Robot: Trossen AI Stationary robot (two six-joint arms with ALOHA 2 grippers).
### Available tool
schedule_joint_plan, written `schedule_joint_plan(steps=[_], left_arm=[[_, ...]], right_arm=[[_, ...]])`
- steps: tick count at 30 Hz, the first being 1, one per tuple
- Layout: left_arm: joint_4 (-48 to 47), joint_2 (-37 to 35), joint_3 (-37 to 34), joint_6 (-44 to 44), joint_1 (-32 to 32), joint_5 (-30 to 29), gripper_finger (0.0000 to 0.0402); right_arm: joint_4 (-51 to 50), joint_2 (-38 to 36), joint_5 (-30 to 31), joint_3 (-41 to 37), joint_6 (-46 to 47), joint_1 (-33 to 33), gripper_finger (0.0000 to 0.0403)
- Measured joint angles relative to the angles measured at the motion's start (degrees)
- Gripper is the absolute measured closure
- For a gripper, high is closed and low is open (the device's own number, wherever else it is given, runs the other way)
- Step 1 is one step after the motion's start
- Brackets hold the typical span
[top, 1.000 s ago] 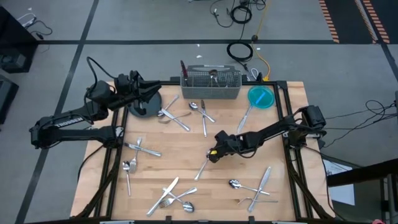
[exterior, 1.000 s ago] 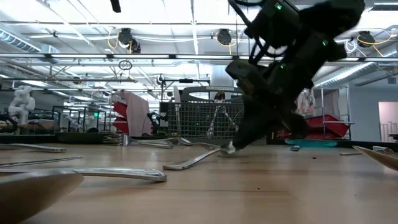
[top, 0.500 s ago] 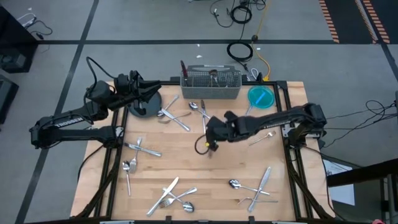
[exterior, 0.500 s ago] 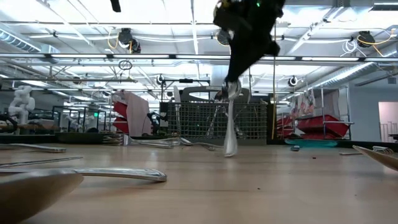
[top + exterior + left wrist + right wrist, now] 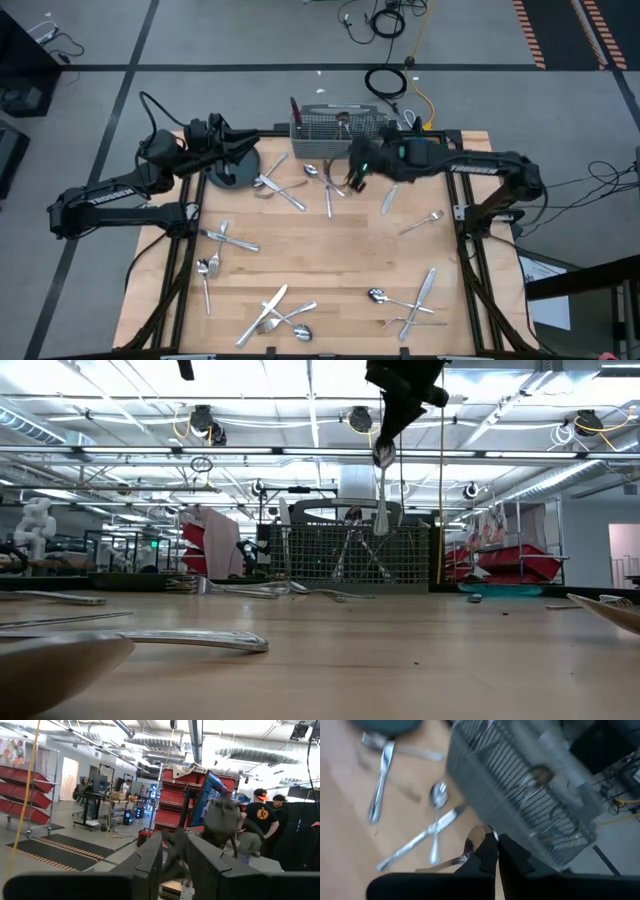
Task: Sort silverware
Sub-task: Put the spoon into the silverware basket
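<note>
The right gripper (image 5: 353, 181) holds a slim shiny spoon (image 5: 381, 490), fingers (image 5: 487, 851) pressed narrow on its bowl end; it hangs upright above the pale wooden tabletop (image 5: 330, 260), just before the grey wire-mesh caddy (image 5: 338, 135). More forks, knives and spoons (image 5: 300, 188) lie scattered flat. The left gripper (image 5: 247, 147) waits over the dark round plate (image 5: 232, 172); its fingers (image 5: 150, 862) seem slightly apart, though the view is poor.

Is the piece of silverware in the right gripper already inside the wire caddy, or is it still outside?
Outside. The right gripper holds the utensil hanging in the air, in front of the caddy.
</note>
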Motion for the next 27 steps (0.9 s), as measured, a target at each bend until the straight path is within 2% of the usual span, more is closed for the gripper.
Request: schedule_joint_plan(steps=[8,14,22,27], left_arm=[[0.0,0.0,0.0,0.99,0.02,-2.78,0.0308],[-0.08,0.0,0.0,1.07,0.07,-2.98,0.0308],[-1.37,0.0,0.0,3.57,0.07,-3.11,0.0308],[-1.69,0.0,0.0,3.57,0.08,-3.26,0.0308]], right_arm=[[17.11,-1.16,-0.66,0.04,-13.37,-9.56,0.0402],[27.76,0.19,-2.63,0.15,-17.68,-15.94,0.0402],[28.01,8.64,-8.17,7.55,-20.81,-20.65,0.0402],[23.36,15.28,-8.67,12.87,-22.55,-20.93,0.0403]])
